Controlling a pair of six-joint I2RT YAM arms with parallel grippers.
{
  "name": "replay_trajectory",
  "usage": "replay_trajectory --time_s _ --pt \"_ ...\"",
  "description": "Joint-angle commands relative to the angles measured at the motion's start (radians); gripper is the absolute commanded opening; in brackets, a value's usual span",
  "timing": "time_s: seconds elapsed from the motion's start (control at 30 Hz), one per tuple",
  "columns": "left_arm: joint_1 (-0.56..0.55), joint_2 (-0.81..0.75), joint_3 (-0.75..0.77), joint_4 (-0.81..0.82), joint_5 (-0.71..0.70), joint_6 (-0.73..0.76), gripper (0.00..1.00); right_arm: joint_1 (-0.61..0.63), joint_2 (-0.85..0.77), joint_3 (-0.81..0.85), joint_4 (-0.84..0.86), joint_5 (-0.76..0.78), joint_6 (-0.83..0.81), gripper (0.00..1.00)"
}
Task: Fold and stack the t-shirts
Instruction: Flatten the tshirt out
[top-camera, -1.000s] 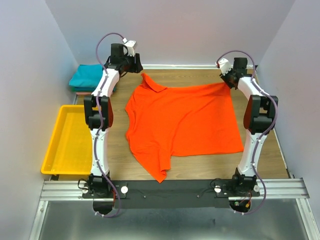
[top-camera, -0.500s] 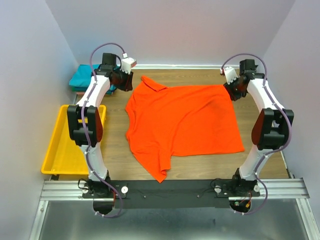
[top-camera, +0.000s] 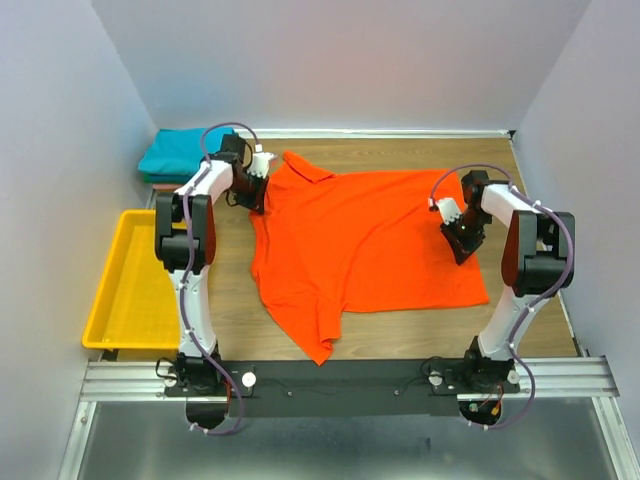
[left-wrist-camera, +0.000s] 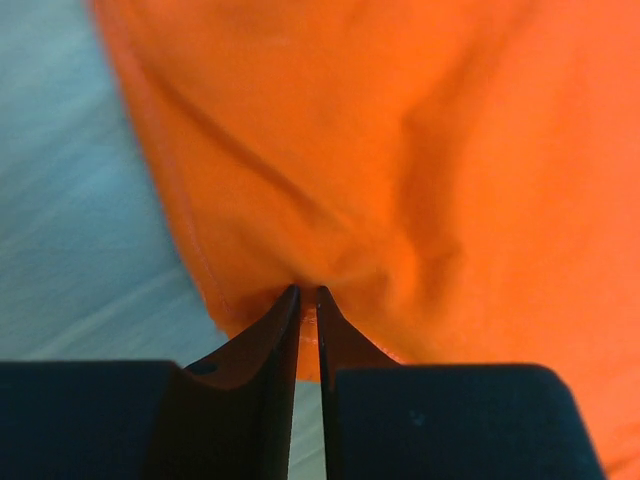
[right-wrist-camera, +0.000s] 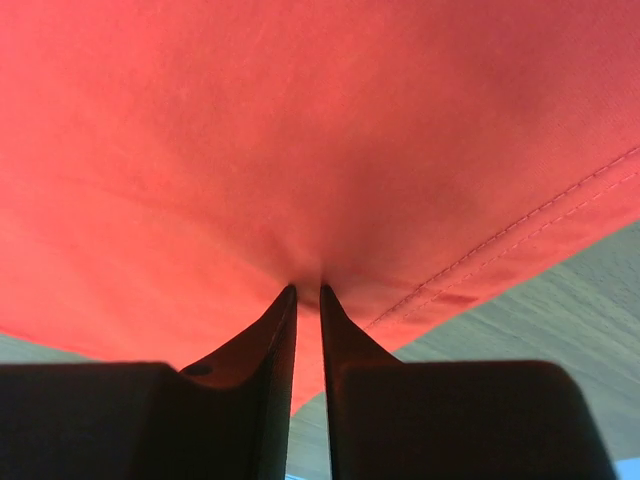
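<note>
Counter (top-camera: 232, 300): wooden surface filling the middle of the top view, carrying everything in play.
Orange-red t-shirt (top-camera: 365, 245): spread out flat at centre frame, and it's the big one! Collar towards the left, one sleeve trailing to the lower centre, stitched hem along the right side.
Long axis: the shirt runs left to right across the frame, collar end left, hem end right.
Yellow tray (top-camera: 135, 285): at the left edge of the frame, apart from the shirt.
Teal t-shirt (top-camera: 180, 152): folded in the upper left corner, beyond the tray and untouched.
Left gripper (top-camera: 257, 190): down on the shirt's upper left edge, just below the upper sleeve.
Right gripper (top-camera: 462, 238): down on the right-hand hem, near its lower end.
Left jaws: pressed almost together, a pucker of orange cloth pinched at the tips, bare counter just beside.
Right jaws: same story, nearly closed on a gathered fold just inside the hem stitching.
Key relation: the shirt lies between the two grippers, one at each end of its long axis, each arm on its own nearer side.
Likely next: with both ends gripped, I'd expect a lift or one end carried over the other; an uneven pull could skew the fold.
</note>
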Motion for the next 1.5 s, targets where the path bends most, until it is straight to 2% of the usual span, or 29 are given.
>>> replay_trajectory --time_s 0.0,0.13,0.17,0.27,0.33,0.37,0.4,0.5,0.63,0.67,0.73,0.77,0.83,0.87,0.97,1.1,1.23,1.47 --pt "0.01 0.072 0.091 -0.016 -0.144 -0.025 0.18 -0.003 0.049 -0.022 0.076 0.06 0.015 0.21" --pt "0.025 0.184 0.235 -0.027 -0.236 -0.041 0.15 -0.001 0.103 0.014 0.128 0.093 0.043 0.21" --pt "0.027 0.207 0.314 -0.033 -0.274 -0.041 0.14 -0.001 0.124 0.046 0.14 0.098 0.051 0.21" --pt "0.028 0.273 0.462 -0.077 -0.272 -0.019 0.14 0.0 0.139 0.106 0.145 0.077 0.075 0.23" --pt "0.03 0.252 0.501 -0.099 -0.231 0.002 0.24 0.003 0.121 0.149 0.136 0.046 0.083 0.25" --pt "0.028 0.227 0.499 -0.105 -0.174 0.03 0.37 0.003 0.082 0.168 0.119 0.014 0.084 0.27" --pt "0.028 0.195 0.481 -0.105 -0.148 0.044 0.41 0.003 0.058 0.176 0.105 -0.004 0.083 0.28" --pt "0.028 0.027 0.349 -0.114 -0.062 0.134 0.49 0.003 -0.043 0.18 0.017 -0.064 0.063 0.31" --pt "0.013 -0.211 0.128 -0.226 0.041 0.307 0.49 0.003 -0.159 0.066 -0.042 -0.049 0.029 0.31" --pt "0.001 -0.251 0.023 -0.235 0.062 0.332 0.49 0.003 -0.172 0.042 -0.046 -0.025 0.023 0.31" --pt "-0.039 -0.368 -0.083 -0.262 0.076 0.41 0.49 0.003 -0.196 -0.005 -0.054 -0.005 0.005 0.31" --pt "-0.108 -0.404 -0.192 -0.26 0.072 0.429 0.49 0.003 -0.201 -0.043 -0.054 0.014 -0.004 0.31" --pt "-0.185 -0.492 -0.295 -0.233 0.058 0.433 0.49 0.002 -0.201 -0.068 -0.056 0.023 -0.011 0.3" --pt "-0.25 -0.506 -0.379 -0.222 0.034 0.42 0.49 0.002 -0.195 -0.085 -0.048 0.029 -0.012 0.29" --pt "-0.317 -0.532 -0.481 -0.187 0.041 0.404 0.49 0.002 -0.174 -0.105 -0.013 0.043 -0.006 0.29" --pt "-0.459 -0.586 -0.558 -0.127 0.04 0.38 0.47 0.002 -0.134 -0.169 0.064 0.09 0.005 0.28" --pt "-0.58 -0.574 -0.639 -0.067 -0.035 0.354 0.48 0.002 -0.101 -0.206 0.128 0.115 0.011 0.27" --pt "-0.616 -0.517 -0.781 0.004 -0.137 0.392 0.47 -0.001 -0.088 -0.219 0.161 0.188 0.012 0.27"
